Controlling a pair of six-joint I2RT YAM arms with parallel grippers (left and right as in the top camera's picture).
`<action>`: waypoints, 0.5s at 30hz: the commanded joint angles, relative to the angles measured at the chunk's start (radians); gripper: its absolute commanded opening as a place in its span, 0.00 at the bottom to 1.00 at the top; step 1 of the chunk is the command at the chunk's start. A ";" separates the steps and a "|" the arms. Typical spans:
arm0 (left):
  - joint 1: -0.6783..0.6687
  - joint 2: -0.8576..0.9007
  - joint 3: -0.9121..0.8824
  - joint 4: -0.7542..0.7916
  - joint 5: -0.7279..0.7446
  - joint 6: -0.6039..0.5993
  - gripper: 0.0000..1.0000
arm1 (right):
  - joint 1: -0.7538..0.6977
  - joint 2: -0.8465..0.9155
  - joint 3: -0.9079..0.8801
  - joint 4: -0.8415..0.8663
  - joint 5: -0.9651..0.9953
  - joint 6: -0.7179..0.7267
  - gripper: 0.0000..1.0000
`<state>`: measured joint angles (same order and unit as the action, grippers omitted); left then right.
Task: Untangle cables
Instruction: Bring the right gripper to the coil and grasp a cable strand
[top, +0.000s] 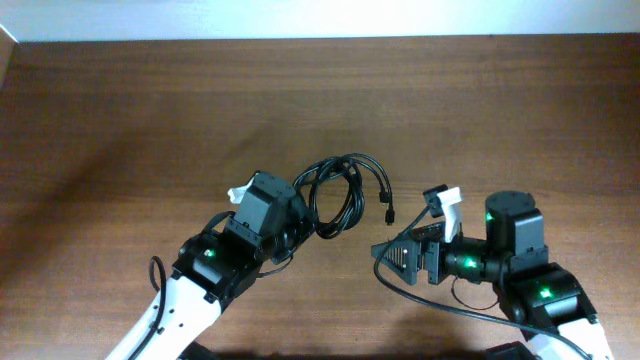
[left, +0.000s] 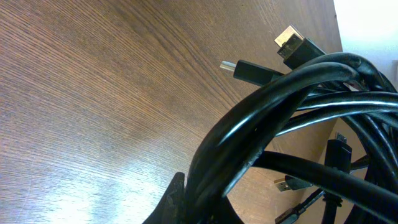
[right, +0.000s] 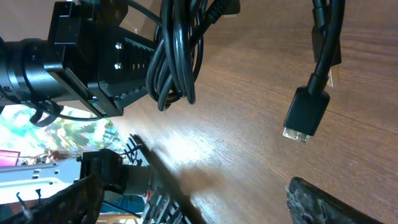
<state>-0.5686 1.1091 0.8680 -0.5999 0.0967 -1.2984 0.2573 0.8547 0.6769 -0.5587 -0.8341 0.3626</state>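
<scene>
The cables (top: 335, 195) are a bundle of thin black cords in loose loops at the table's middle. Two plug ends hang off to the right. My left gripper (top: 295, 225) is shut on the bundle's lower left part. In the left wrist view the thick loops (left: 280, 106) fill the right part of the frame, with silver-tipped plugs (left: 287, 38) beyond. My right gripper (top: 383, 256) is open and empty, just right of and below the loose plugs. In the right wrist view its fingers (right: 199, 205) are spread wide, with the plugs (right: 306, 115) and the held bundle (right: 177, 56) ahead.
The wooden table (top: 150, 120) reaches a white wall at the back. The left arm's black body (right: 74, 56) shows in the right wrist view. A thicker black wire (top: 440, 305) loops under the right arm near the front edge.
</scene>
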 joint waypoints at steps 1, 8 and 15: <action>-0.001 -0.002 0.022 0.023 0.011 0.009 0.00 | 0.007 0.010 0.010 0.025 0.008 -0.007 0.87; -0.031 0.001 0.022 0.021 0.037 0.013 0.00 | 0.007 0.009 0.010 0.146 -0.045 0.065 0.82; -0.126 0.041 0.022 0.124 0.003 0.063 0.00 | 0.007 0.010 0.010 0.166 -0.010 0.065 0.61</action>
<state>-0.6674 1.1378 0.8680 -0.5312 0.1139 -1.2957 0.2573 0.8631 0.6769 -0.3893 -0.8562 0.4294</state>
